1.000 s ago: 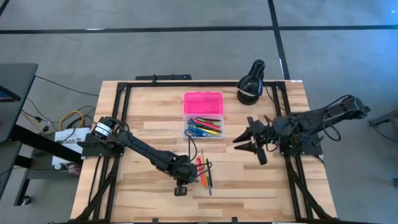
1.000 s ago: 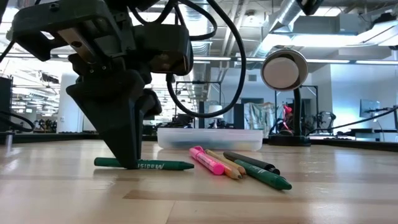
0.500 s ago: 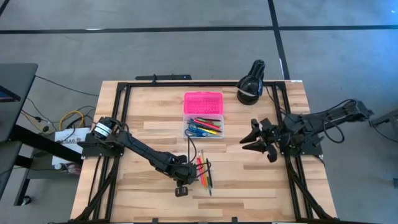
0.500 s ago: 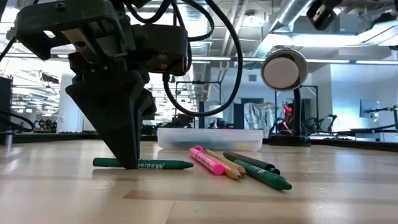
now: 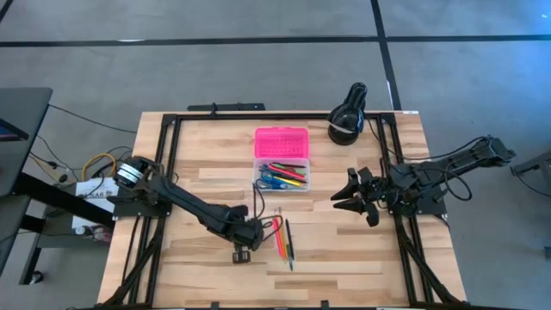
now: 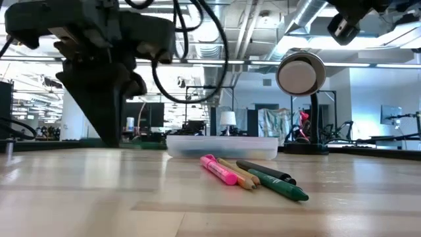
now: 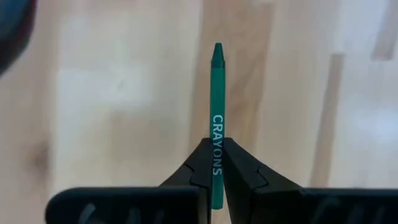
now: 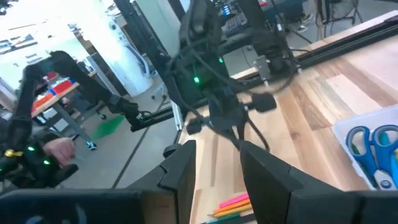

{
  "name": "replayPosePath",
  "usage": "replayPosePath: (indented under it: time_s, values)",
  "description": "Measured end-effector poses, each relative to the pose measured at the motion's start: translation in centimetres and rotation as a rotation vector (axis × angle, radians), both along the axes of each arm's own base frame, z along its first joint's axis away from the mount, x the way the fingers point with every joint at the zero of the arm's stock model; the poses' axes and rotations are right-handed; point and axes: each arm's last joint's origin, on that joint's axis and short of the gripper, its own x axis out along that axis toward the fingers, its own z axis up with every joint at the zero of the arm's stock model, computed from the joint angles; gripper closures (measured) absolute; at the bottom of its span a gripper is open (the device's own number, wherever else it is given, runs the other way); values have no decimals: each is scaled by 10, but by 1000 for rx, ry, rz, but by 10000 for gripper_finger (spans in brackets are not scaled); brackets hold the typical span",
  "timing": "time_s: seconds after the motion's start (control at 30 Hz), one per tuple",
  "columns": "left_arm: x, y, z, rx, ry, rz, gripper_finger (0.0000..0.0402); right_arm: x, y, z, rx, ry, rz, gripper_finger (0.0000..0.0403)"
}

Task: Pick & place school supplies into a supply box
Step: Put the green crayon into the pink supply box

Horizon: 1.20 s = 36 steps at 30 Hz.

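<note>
My left gripper (image 5: 247,239) (image 7: 214,144) hangs a little above the wood near the table's middle front, shut on a green crayon (image 7: 217,93). To its right on the table lie several loose school supplies (image 5: 281,238): a pink marker (image 6: 220,170), an orange pencil (image 6: 241,176), a black pen (image 6: 266,170) and another green crayon (image 6: 283,186). Beyond them lies the supply box, its pink lid (image 5: 281,142) folded back flat. Its clear base (image 5: 281,176) holds blue scissors (image 8: 373,148) and pens. My right gripper (image 5: 353,196) (image 8: 221,168) stands open at the right, above the table. My left gripper pinches the green crayon between its two fingers on the lettered wrapper (image 7: 217,134), behind the crayon's middle. The fingers come steeply from above and lie across the crayon. The crayon is lifted clear of the table, its pointed end (image 7: 217,51) sticking out free.
A black round device (image 5: 347,120) on a stand sits at the far right, behind the box. A black frame (image 5: 172,129) runs along the table's edges. Bare wood lies to the left of my left gripper and along the table's front.
My left gripper has risen and drifted slightly toward the table's left edge, taking the green crayon up off the wood where it lay level. My right arm has sunk a little. The other pens have stayed where they were.
</note>
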Motion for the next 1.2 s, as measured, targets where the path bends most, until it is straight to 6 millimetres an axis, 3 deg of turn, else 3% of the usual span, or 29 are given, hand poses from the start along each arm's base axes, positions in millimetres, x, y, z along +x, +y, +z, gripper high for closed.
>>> replayPosePath:
  time_s: [0.2, 0.37, 0.6, 0.8, 1.07, 1.2]
  values:
    - [-7, 12, 27, 55, -69, 21, 394, 0, 0, -1, -13, 6, -2, 285]
    - [0, 45, 44, 116, -136, 83, 395, 0, -2, -3, -29, 28, -61, 285]
    - [16, 112, 45, 164, -151, 145, 392, 6, -1, -9, -24, 63, -85, 285]
    - [22, 157, 48, 182, -204, 159, 391, 17, 3, -22, 8, 151, -95, 285]
    - [28, 189, 54, 236, -301, 128, 390, 32, 8, -30, 38, 161, -101, 285]
    - [31, 201, 47, 249, -289, 119, 389, 37, 9, -29, 31, 127, -97, 285]
